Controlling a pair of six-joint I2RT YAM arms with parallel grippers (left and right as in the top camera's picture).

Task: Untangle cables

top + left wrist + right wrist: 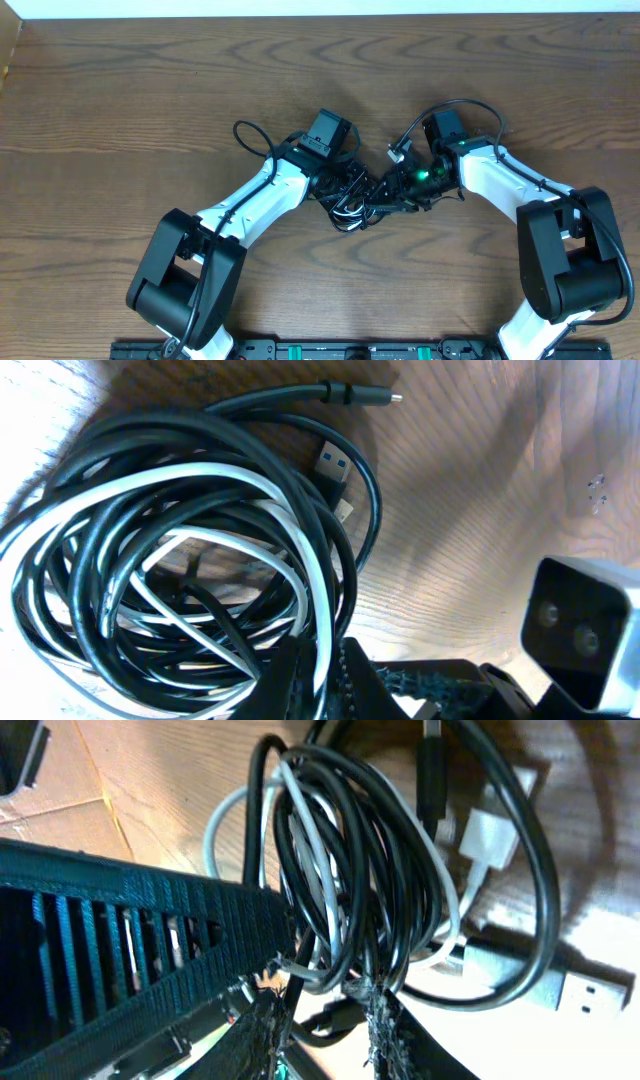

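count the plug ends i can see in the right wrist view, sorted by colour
white boxy plastic plug end: 1
black plug ends: 2, a long barrel-shaped one and a flat one with a silver metal tip
total: 3, all on the tangled black and white cables

You have bare table [130, 80] across the far side and out toward both ends. Mid-table is blocked: the cable bundle [350, 205] lies packed between the left arm [255, 195] and right arm [500, 180].
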